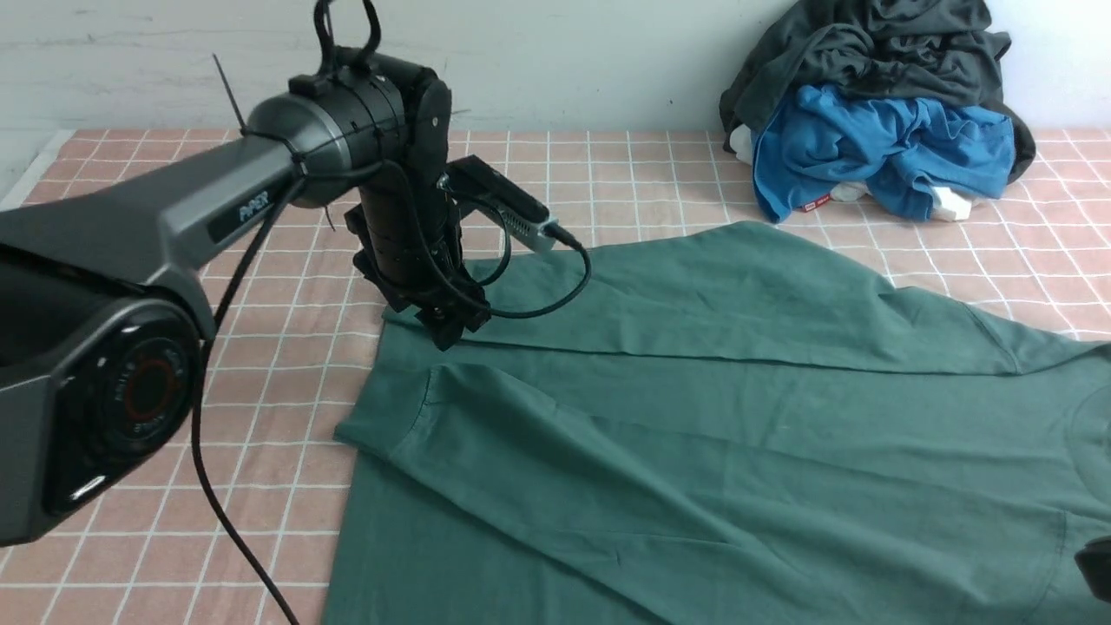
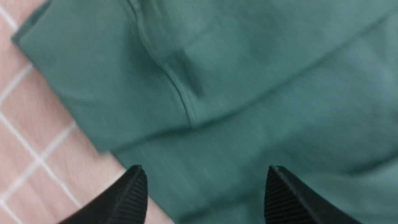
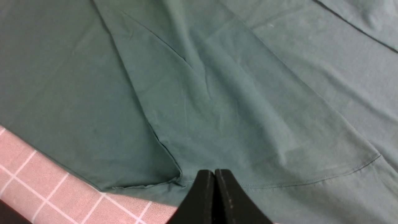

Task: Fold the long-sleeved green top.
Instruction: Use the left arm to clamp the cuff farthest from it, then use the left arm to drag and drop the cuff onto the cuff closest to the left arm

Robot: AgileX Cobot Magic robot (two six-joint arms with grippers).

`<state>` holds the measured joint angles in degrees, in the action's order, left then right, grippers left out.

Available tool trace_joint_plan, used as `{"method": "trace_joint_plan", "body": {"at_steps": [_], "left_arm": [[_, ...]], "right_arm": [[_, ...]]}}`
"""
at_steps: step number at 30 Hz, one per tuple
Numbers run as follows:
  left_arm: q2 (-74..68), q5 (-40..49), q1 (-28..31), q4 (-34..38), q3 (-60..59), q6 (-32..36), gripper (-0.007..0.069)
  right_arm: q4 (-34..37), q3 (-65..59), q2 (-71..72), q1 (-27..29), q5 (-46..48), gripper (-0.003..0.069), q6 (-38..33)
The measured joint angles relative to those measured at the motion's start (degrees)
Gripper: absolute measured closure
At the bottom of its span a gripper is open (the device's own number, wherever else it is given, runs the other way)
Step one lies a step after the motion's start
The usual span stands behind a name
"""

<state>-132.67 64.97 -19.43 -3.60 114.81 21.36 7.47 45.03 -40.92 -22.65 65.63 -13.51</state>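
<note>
The green long-sleeved top (image 1: 694, 417) is spread flat on the pink checked table (image 1: 260, 373). The left claw (image 2: 205, 174) is spread just above its edge. The right claw (image 3: 214, 177) is pressed together with nothing pinched. The jersey is judged light, limp and easily rumpled, so it is best pinched at a hem corner.

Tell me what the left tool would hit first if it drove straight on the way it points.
Most likely the green long-sleeved top: the left tool, jaws open, points down at its cloth near the edge, though depth is unclear.
</note>
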Motion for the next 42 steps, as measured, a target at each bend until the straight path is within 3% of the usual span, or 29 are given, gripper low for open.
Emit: {"method": "trace_joint_plan", "body": {"at_steps": [10, 17, 21, 29, 37, 42], "left_arm": [[-4.19, -6.89, -0.22, -3.08, 1.75, 3.03, 0.0162], [-4.56, -7.82, -0.26, -2.51, 2.39, 3.05, 0.0235], [-4.67, -8.0, -0.26, -2.04, 2.39, 2.87, 0.0306], [-4.72, -7.46, -0.28, -1.06, 3.11, 0.28, 0.0587], [-0.06, 4.02, -1.64, 2.33, 6.68, -1.62, 0.0601], [12.76, 4.37, -7.42, 1.65, -2.42, -4.21, 0.0601]], "right_arm": [[0.0, 0.0, 0.0, 0.0, 0.01, 0.0673, 1.02], [0.0, 0.0, 0.0, 0.0, 0.01, 0.0673, 1.02], [0.0, 0.0, 0.0, 0.0, 0.01, 0.0673, 1.45], [0.0, 0.0, 0.0, 0.0, 0.63, 0.0673, 3.02], [-1.83, 0.0, 0.0, 0.0, 1.9, 0.0673, 2.6], [-5.76, 0.0, 0.26, 0.0, 1.9, 0.0673, 3.01]]}}
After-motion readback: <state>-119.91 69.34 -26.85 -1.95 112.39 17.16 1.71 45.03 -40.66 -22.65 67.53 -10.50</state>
